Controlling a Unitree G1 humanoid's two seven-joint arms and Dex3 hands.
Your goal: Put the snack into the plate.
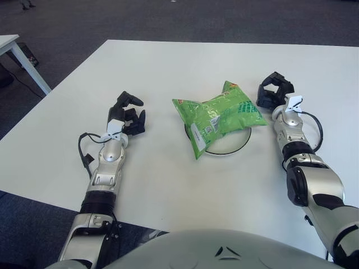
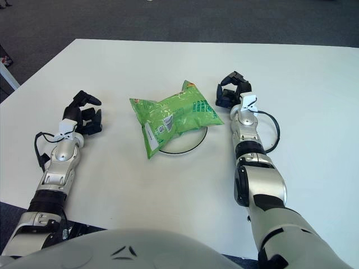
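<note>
A green snack bag (image 1: pixel 217 116) lies on a white plate with a dark rim (image 1: pixel 235 147) in the middle of the white table, covering most of it and hanging over its left edge. My right hand (image 1: pixel 274 92) is just to the right of the bag, fingers loosely curled, holding nothing and clear of the bag. My left hand (image 1: pixel 129 115) shows to the left of the bag, on the table side, fingers relaxed and empty.
The white table (image 1: pixel 168 67) stretches wide behind and to both sides of the plate. Another white table's corner (image 1: pixel 11 45) stands at the far left over dark carpet. Cables run along both forearms.
</note>
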